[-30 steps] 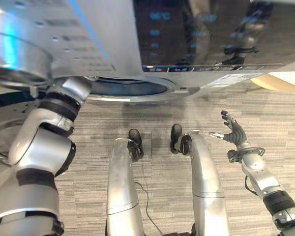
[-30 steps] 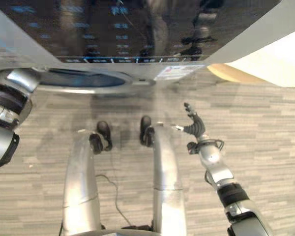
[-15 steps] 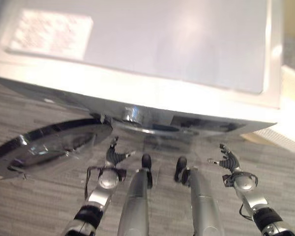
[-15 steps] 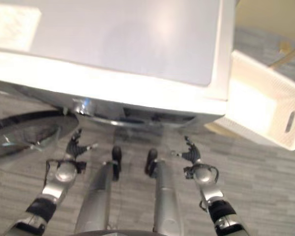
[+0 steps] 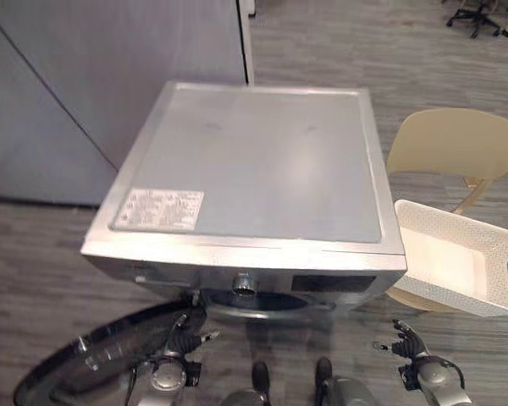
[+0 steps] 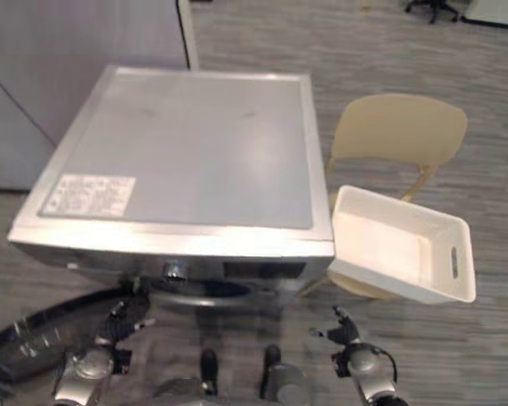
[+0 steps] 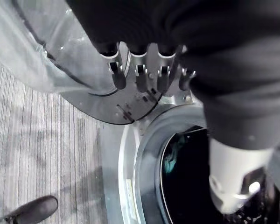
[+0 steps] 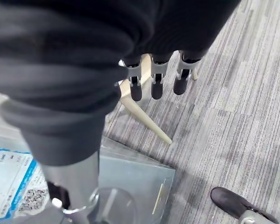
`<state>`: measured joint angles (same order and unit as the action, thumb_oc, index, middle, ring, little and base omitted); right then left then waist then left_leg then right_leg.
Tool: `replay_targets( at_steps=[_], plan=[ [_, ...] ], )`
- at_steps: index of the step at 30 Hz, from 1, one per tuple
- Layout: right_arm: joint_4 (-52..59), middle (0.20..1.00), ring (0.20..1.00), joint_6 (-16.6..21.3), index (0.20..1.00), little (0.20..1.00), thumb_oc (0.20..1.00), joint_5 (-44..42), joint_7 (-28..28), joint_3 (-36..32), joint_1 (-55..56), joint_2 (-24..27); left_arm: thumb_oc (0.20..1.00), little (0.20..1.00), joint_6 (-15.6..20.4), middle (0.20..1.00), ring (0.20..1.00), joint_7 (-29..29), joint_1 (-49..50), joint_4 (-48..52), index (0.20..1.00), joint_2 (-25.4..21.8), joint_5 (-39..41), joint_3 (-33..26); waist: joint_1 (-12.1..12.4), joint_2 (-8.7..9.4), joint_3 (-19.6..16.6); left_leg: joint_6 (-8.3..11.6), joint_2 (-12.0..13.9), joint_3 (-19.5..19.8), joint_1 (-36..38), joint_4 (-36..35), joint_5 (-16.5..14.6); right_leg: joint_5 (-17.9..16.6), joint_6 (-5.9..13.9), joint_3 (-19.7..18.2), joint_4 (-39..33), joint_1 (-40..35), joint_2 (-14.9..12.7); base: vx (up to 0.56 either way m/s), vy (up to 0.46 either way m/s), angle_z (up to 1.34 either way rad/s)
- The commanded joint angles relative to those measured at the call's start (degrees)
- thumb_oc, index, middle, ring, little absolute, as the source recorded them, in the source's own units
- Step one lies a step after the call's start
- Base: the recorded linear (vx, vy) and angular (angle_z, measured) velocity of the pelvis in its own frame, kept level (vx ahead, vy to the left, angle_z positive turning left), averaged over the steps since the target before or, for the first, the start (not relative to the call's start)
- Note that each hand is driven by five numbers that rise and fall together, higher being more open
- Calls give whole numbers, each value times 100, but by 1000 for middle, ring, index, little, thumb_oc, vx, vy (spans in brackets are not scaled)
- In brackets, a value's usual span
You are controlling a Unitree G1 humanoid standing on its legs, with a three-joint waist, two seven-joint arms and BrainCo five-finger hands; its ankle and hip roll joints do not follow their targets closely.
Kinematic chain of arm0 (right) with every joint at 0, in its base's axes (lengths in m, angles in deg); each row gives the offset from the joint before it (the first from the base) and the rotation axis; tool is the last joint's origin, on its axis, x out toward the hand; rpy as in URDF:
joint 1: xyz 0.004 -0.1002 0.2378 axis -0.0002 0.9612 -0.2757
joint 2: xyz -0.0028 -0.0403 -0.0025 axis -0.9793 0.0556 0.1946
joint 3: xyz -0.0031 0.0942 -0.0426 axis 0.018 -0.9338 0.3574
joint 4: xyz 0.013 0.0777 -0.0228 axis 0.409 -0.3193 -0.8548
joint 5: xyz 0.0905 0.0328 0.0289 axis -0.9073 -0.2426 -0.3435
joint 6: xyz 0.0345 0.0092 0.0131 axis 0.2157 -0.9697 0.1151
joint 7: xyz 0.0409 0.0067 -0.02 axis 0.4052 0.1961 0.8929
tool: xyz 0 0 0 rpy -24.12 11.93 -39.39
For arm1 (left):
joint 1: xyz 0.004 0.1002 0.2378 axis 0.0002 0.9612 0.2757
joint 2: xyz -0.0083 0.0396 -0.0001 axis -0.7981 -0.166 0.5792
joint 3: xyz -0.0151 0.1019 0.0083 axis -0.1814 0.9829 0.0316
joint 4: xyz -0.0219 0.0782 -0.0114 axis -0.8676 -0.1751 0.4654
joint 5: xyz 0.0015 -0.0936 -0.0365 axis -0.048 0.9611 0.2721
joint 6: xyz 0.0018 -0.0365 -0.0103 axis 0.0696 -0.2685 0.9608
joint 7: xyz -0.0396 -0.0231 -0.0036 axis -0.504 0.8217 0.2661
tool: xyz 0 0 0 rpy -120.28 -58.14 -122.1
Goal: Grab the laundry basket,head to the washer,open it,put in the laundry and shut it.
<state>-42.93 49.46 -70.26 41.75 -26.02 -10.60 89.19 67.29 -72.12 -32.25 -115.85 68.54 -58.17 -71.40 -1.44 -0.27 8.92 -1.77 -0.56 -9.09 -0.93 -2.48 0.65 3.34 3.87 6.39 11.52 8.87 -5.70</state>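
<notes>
A silver washer (image 5: 254, 178) stands on grey carpet (image 5: 34, 254), seen from above, its flat lid bearing a white label (image 5: 158, 209) near the front left corner. The washer's round door (image 5: 93, 359) hangs swung open to the washer's left, its glass facing up, and the dark drum opening (image 7: 186, 172) shows behind a bright metal ring. Something dark and teal lies inside the drum, too dim to tell apart.

The white laundry basket (image 6: 402, 245) sits just right of the washer, on the seat of a cream chair (image 6: 398, 135) whose back rises beyond it. The basket tilts slightly toward the washer, one slot handle showing in its far end wall, and its inside looks bare.

The left robot hand (image 5: 186, 338) hangs in front of the washer, just beside the open door's hinge side, fingers (image 7: 140, 77) straight and spread, holding nothing. The right robot hand (image 5: 406, 342) hangs in front of the washer's right corner, below the basket and apart from it, fingers (image 8: 154, 84) likewise straight and spread over the carpet, near a chair leg (image 8: 142, 116).

A grey partition (image 5: 93, 76) stands behind the washer on its left. The wheeled base of an office chair (image 5: 483, 13) shows far behind the washer on the right.
</notes>
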Motion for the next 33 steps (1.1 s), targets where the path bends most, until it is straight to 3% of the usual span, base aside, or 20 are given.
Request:
replay_targets(
  at_steps=[1,3,5,7,9,11,13,14,15,17,20,23,24,28,33],
  plan=[
    [-63,1000,1000,13,1000,1000,1000,116,-31,41,-262,72,1000,1000,168,1000,1000,-32,-176,215,1000,-142,-210,-112,53,232,217,38,-140,151,-337,65,-166,-844,669,-212,-592,293,-250,-242,118,-19],
    [-196,1000,1000,32,1000,1000,1000,57,-34,94,-301,39,1000,1000,159,1000,1000,-66,-287,232,1000,-211,-261,-84,54,107,295,17,-42,170,-474,103,25,-288,517,-363,165,351,86,-264,114,-5],
    [-372,1000,1000,77,1000,1000,1000,28,-25,180,-258,-7,1000,1000,136,1000,1000,-53,-321,234,1000,-247,-323,-79,152,30,195,0,21,200,-537,-14,232,440,286,-256,1193,-10,488,-219,55,16],
    [-456,1000,1000,93,1000,1000,1000,13,-11,196,-247,-55,1000,1000,131,1000,1000,-48,-332,249,1000,-249,-320,-82,221,56,113,0,13,208,-610,-3,276,494,264,-271,1368,-201,605,-115,-30,26],
    [-578,1000,1000,72,1000,1000,1000,15,-25,166,-205,-137,1000,1000,117,1000,1000,-84,-265,274,1000,-263,-315,-149,412,180,-1,31,-21,139,-837,57,345,595,223,-274,1106,-724,672,-202,-109,16],
    [-583,1000,1000,68,1000,1000,1000,-37,-63,194,-242,-170,1000,1000,136,1000,1000,-114,-246,367,1000,-236,-289,-197,635,298,-22,142,13,74,-1242,171,585,965,11,-197,153,-1053,662,-274,-143,-25],
    [-620,1000,1000,87,1000,1000,1000,-127,-116,180,-307,-144,1000,1000,135,1000,1000,-118,-281,377,1000,-193,-265,-165,711,243,-10,362,121,65,-1613,186,962,999,-133,-308,-252,-972,876,-377,-97,-27],
    [-615,1000,1000,93,1000,1000,1000,-147,-160,159,-338,-68,1000,1000,138,1000,1000,-117,-302,459,1000,-145,-187,-134,759,144,132,639,190,215,-1832,140,1258,900,-218,-269,-417,-886,1000,-344,-53,14],
    [-616,1000,1000,93,1000,1000,1000,-148,-160,159,-340,-67,1000,1000,138,1000,1000,-117,-304,459,1000,-144,-187,-134,755,139,130,641,192,221,-1839,139,1262,896,-220,-264,-417,-881,1004,-368,-29,27],
    [-648,1000,1000,83,1000,1000,1000,-146,-211,145,-393,-5,1000,1000,146,1000,1000,-98,-407,471,1000,-125,-201,-49,704,112,290,679,108,482,-1934,322,1106,745,-232,-137,-449,-725,950,-309,14,23],
    [-674,1000,1000,89,1000,1000,1000,-145,-225,96,-315,14,1000,1000,156,1000,1000,-61,-419,627,1000,-143,-264,17,540,295,308,440,60,618,-1786,1084,403,427,-135,102,-661,-559,610,-286,54,44],
    [-789,1000,1000,116,1000,1000,1000,-130,-230,101,-328,42,1000,1000,157,1000,1000,-78,-479,692,1000,-135,-234,58,410,408,260,435,129,874,-1311,1284,-165,243,-86,151,-881,-489,405,-131,125,33],
    [-807,1000,1000,114,1000,1000,1000,-183,-204,119,-357,22,1000,1000,171,1000,1000,-167,-508,788,1000,-109,-212,105,384,376,200,444,64,1137,-1209,1139,-154,180,-40,123,-919,-457,391,-33,151,23],
    [-893,1000,1000,133,1000,1000,1000,-208,-184,46,-336,-11,1000,1000,201,1000,1000,-189,-539,910,1000,-177,-421,175,298,268,0,369,11,1152,-831,493,-160,145,26,138,-903,-455,342,47,169,24],
    [-898,1000,1000,125,1000,1000,1000,-168,-158,0,-259,-83,1000,1000,257,1000,1000,-194,-506,1419,1000,-386,-642,132,258,234,-93,291,-52,1083,-613,189,-123,102,125,90,-869,-450,240,28,151,-5]
  ],
)
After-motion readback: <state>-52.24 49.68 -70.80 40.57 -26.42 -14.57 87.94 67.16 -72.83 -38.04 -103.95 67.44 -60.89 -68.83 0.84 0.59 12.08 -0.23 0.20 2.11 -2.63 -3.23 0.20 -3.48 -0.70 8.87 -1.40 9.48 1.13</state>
